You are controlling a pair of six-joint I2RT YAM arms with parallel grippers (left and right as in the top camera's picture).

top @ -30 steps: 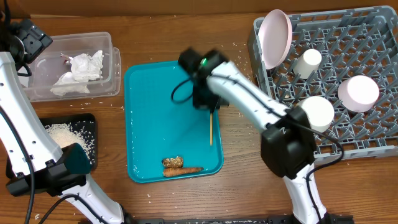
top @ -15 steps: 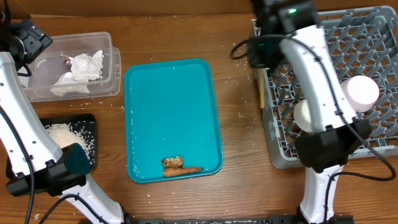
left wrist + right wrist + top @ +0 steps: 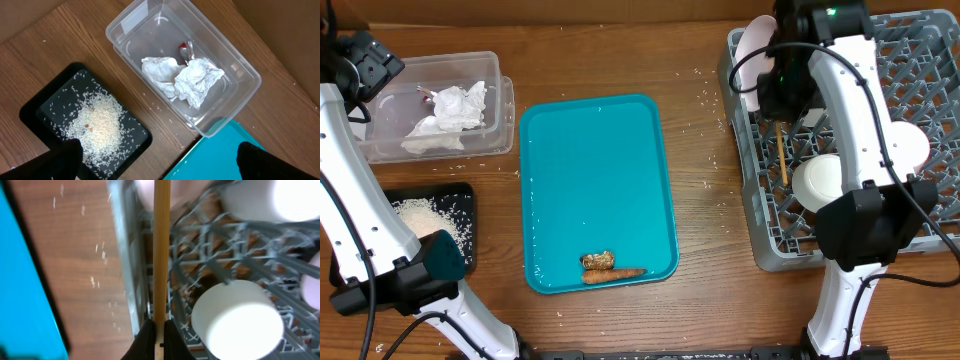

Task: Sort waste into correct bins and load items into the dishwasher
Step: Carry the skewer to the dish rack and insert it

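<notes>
My right gripper [image 3: 781,108] is shut on a thin wooden chopstick [image 3: 781,155], which hangs over the left side of the grey dishwasher rack [image 3: 920,215]. In the right wrist view the chopstick [image 3: 161,255] runs up from the closed fingers [image 3: 145,340], beside a white cup [image 3: 235,320]. A pink plate [image 3: 752,60], a white cup [image 3: 825,180] and a pink bowl [image 3: 910,145] sit in the rack. My left gripper [image 3: 160,165] is open high above the clear tub [image 3: 240,75], which holds tissue [image 3: 185,80] and a red wrapper [image 3: 184,47]. Rice [image 3: 100,122] lies in the black tray [image 3: 30,107].
A teal tray [image 3: 590,180] lies in the middle, with a brown scrap [image 3: 598,260] and a carrot-like stick [image 3: 615,272] at its near edge. Loose rice grains dot the wood around the trays. My left arm [image 3: 350,200] stands along the left side.
My right arm swung from over the teal tray across to the rack, carrying the chopstick with it. The left arm stayed put.
</notes>
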